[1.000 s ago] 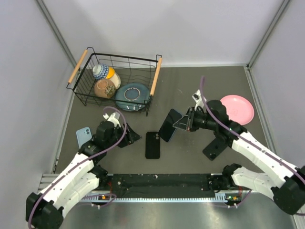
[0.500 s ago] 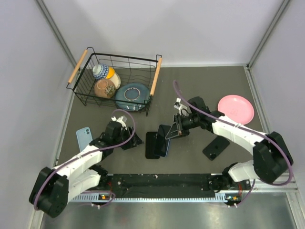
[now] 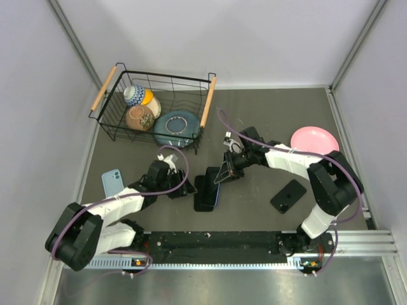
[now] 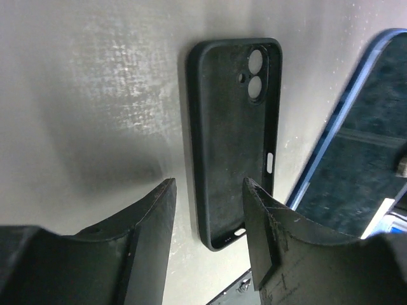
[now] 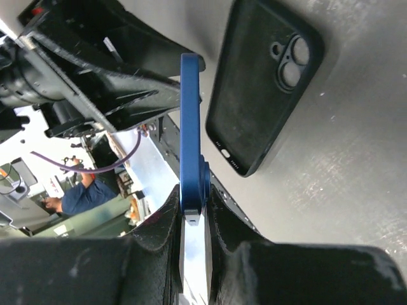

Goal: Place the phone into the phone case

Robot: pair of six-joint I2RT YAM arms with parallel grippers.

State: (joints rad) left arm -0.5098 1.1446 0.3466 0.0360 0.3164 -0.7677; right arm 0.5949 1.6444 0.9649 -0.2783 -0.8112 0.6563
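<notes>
My right tool (image 3: 222,174) is shut tight on the blue phone (image 3: 214,189), one finger on each face at one end. In the right wrist view the phone (image 5: 190,127) shows edge-on, reaching out from the tool (image 5: 193,213) and hanging tilted by the left long side of the case (image 5: 264,82). I cannot tell whether its low edge touches the case's rim.

The black case (image 3: 203,194) lies flat on the surface (image 3: 254,121), hollow side up. Its camera holes are at the end away from my left tool (image 3: 182,189).

My left tool sits just to the left of the case, fingers about half spread and holding nothing. In the left wrist view the near end of the case (image 4: 235,140) lies in the gap ahead of the tool (image 4: 210,187), and the right finger (image 4: 264,229) overlaps the case's corner. Whether it presses there I cannot tell. The phone (image 4: 362,159) leans in just right of the case.

A second dark phone (image 3: 288,196) lies well to the right of the case.
</notes>
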